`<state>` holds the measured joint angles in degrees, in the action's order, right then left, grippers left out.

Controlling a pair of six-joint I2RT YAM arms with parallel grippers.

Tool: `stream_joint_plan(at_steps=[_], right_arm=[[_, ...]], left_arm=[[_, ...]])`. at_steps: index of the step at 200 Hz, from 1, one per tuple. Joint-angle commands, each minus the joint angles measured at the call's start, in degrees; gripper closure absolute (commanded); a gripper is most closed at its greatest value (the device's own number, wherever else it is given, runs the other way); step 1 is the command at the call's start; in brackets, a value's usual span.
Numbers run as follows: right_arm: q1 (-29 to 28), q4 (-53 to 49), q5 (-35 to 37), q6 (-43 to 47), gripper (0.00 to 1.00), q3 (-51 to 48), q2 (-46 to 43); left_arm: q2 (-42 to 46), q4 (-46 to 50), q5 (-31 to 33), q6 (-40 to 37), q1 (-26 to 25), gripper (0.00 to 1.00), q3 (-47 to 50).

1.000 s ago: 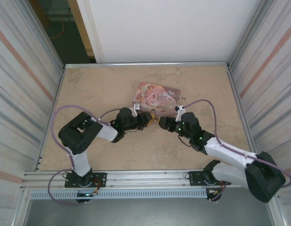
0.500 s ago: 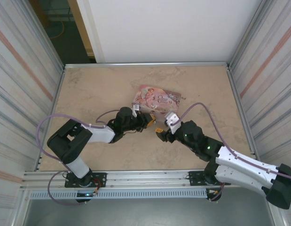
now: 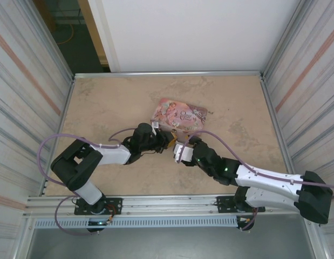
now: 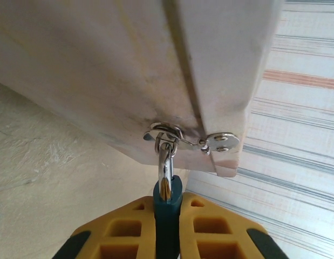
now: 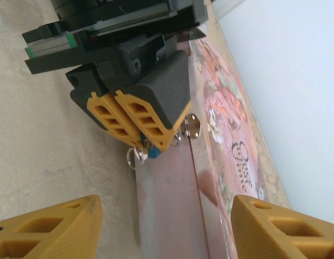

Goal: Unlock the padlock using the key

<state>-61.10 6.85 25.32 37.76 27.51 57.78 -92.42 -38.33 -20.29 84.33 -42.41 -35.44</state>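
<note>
The little teal padlock [image 4: 168,208] has a silver loop [image 4: 165,164] hooked to the tin [image 4: 102,65]. The left gripper [image 4: 168,204] squeezes the padlock tight; the right gripper [image 5: 167,221] gapes wide, holding nothing.

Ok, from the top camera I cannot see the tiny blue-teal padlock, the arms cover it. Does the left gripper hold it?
Observer: Yes. The left gripper has its yellow fingers shut on the padlock.
Operator: Does its shackle pass through something?
Observer: The thin silvery shackle passes through a metal loop on the side of the pink illustrated tin.
Operator: And does the right gripper hold anything?
Observer: No, the right gripper is wide open and empty. A small silver ring hangs beside the padlock.
</note>
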Motion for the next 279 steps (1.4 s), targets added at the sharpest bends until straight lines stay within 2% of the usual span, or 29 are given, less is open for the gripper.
stream_joint_plan(at_steps=[1, 101, 176, 279], right_arm=[[0.5, 3.7, -0.3, 4.2, 0.39, 0.2, 3.0], [3.5, 8.5, -4.0, 3.8, 0.6, 1.3, 10.7], [4.2, 12.8, -4.3, 3.4, 0.67, 1.7, 14.7], [4.9, 14.8, -3.8, 3.5, 0.82, 3.1, 18.0]], left_arm=[[2.7, -2.3, -0.2, 0.3, -0.4, 1.0, -1.3], [2.2, -1.9, -0.4, 0.7, -0.4, 1.0, -1.8], [1.8, -1.9, -0.9, 0.6, -0.5, 1.0, -2.3], [1.9, -1.8, -1.5, 0.2, -0.5, 1.0, -2.4]])
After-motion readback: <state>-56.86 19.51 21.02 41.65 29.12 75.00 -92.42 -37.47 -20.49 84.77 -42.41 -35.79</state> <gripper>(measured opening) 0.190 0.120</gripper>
